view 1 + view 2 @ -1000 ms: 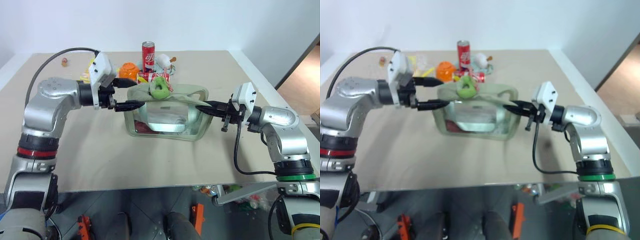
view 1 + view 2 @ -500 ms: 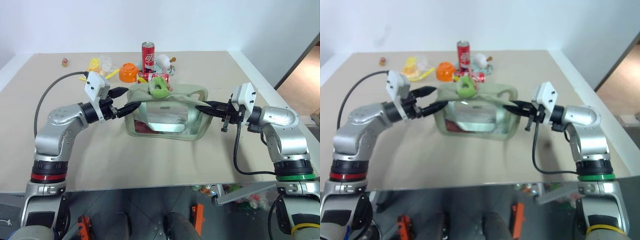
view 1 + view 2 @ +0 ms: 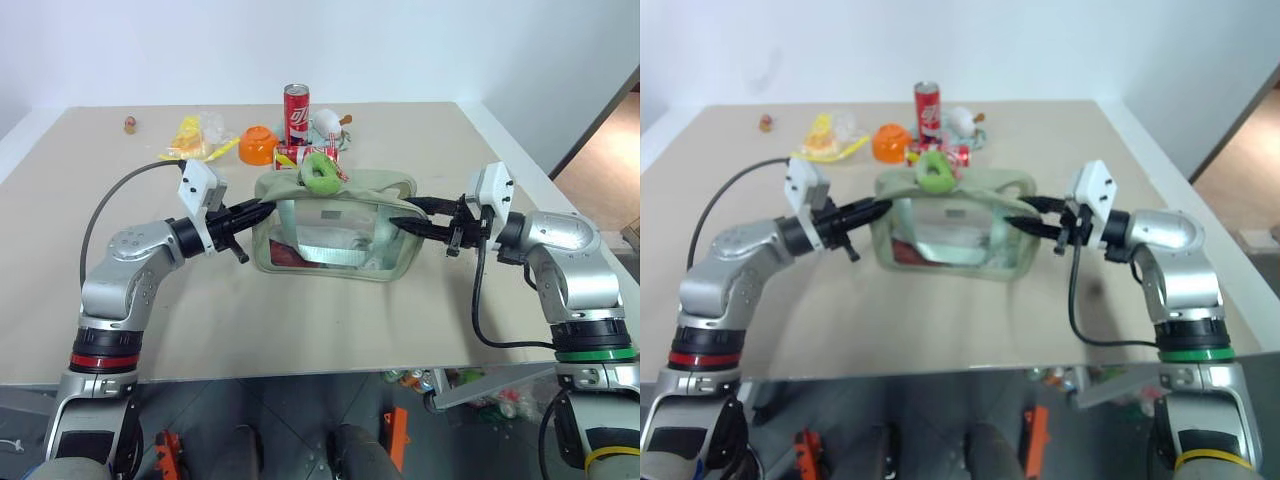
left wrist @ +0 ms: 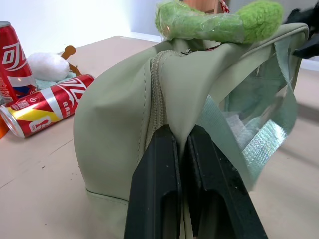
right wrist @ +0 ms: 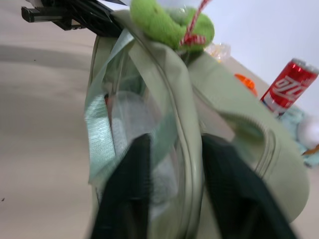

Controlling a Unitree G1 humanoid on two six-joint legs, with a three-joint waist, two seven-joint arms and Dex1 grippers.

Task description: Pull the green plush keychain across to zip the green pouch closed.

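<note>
Dropped and clamped since earlier: left gripper [image 3: 256, 209], now pinching green pouch [image 3: 335, 238] left end. Right gripper [image 3: 405, 214] parted, straddling right end. Green plush keychain [image 3: 321, 172] atop, left of middle. Step: bracing. Next: right grasps keychain, pulls across.

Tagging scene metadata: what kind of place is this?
Probably a lab or test room: a plain tabletop against bare white walls, staged props like the green pouch and an upright red can.

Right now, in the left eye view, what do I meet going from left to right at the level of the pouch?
left gripper → green plush keychain on top of the green pouch → right gripper
</note>
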